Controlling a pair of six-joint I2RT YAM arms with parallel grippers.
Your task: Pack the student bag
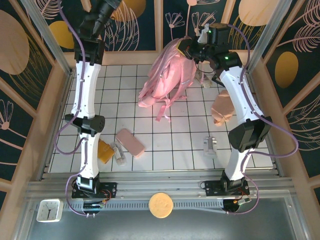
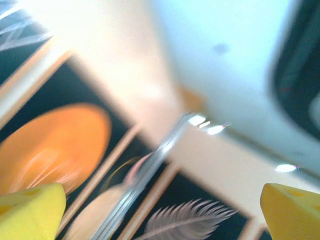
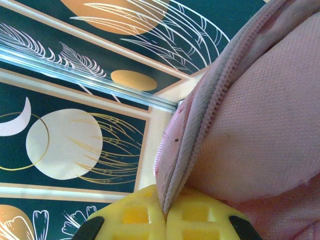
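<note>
The student bag (image 1: pixel 165 75), a large soft pink backpack, hangs partly lifted at the back of the tiled table, its straps trailing toward the front. My right gripper (image 1: pixel 189 47) holds its top edge. In the right wrist view the yellow pads (image 3: pixel 135 220) are shut on the bag's zipper seam (image 3: pixel 200 125), with pink fabric (image 3: pixel 255 135) to the right. My left arm (image 1: pixel 92 30) is raised high at the back left, away from the bag. Its gripper (image 2: pixel 160 212) is open, yellow fingertips (image 2: pixel 30 212) wide apart with nothing between them, facing the patterned wall.
A small flat pink pencil case (image 1: pixel 131 142) lies at the front left beside an orange item (image 1: pixel 104 151). A beige pouch (image 1: pixel 221 109) rests by the right arm, with a small white object (image 1: pixel 210 145) in front of it. Patterned walls enclose the table.
</note>
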